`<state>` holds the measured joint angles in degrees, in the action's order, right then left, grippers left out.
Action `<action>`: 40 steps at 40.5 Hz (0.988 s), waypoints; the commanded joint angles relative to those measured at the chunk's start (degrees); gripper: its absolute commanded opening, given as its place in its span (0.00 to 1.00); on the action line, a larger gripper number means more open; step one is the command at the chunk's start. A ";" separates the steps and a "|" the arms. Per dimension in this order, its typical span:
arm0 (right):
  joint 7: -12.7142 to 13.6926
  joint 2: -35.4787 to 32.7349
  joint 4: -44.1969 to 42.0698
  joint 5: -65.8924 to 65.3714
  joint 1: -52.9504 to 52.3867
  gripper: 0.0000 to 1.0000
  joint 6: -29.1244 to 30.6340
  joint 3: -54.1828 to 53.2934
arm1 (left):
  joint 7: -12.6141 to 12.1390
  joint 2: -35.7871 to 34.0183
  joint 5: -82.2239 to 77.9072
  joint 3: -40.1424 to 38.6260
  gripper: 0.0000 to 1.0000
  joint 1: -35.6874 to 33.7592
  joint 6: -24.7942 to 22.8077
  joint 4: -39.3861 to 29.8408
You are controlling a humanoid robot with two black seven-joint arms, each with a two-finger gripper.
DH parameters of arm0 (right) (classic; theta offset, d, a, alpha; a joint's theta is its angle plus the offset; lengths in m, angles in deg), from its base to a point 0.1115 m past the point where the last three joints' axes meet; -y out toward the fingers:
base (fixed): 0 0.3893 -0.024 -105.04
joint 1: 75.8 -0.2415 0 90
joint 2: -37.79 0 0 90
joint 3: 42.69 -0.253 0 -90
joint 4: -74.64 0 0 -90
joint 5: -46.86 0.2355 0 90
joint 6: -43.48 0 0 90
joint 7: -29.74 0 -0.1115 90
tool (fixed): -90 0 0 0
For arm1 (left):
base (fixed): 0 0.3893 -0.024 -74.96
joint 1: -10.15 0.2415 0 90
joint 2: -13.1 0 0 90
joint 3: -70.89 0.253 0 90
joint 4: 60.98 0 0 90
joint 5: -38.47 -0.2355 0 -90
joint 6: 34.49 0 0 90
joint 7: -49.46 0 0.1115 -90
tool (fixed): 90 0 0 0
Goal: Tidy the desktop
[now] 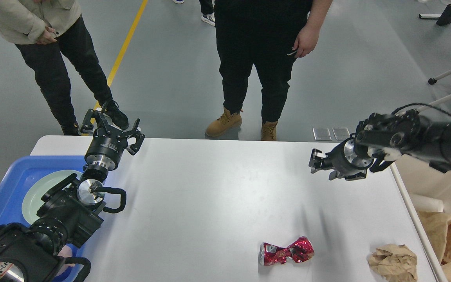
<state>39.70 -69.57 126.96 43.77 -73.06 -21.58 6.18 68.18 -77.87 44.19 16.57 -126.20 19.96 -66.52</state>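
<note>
The white desktop [217, 196] fills the middle of the head view. On it, near the front, lies a crushed red can [286, 252], and a crumpled brown paper wad [393, 261] rests at the front right. My right gripper [322, 166] hovers open and empty above the table's right side, well behind the can and apart from it. My left gripper [110, 124] stands open and empty over the table's far left edge.
A blue tray [10, 184] holding a pale green plate [39, 188] sits at the left under my left arm. A beige bin [441, 188] with brown paper in it stands off the right edge. Two people stand just beyond the far edge.
</note>
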 commanded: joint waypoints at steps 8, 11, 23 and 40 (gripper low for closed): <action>-0.03 -11.20 0.41 0.10 -18.90 1.00 30.06 -4.22 | 0.00 0.00 -0.01 0.00 0.96 0.03 -0.04 0.01; 0.06 -11.83 1.29 0.10 -21.81 1.00 30.06 -3.96 | 0.00 0.00 -0.01 0.00 0.96 0.03 -0.04 0.01; -0.03 -11.57 2.43 2.55 -9.00 1.00 30.06 -4.22 | 0.00 0.00 -0.01 0.00 0.96 0.03 -0.04 0.01; -0.03 -9.98 1.21 11.79 20.44 1.00 30.06 -19.41 | 0.00 0.00 -0.01 0.00 0.96 0.03 0.04 0.01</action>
<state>39.60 -79.72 128.72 55.21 -57.54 8.48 -8.61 68.18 -77.87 44.20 16.57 -126.17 19.96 -66.51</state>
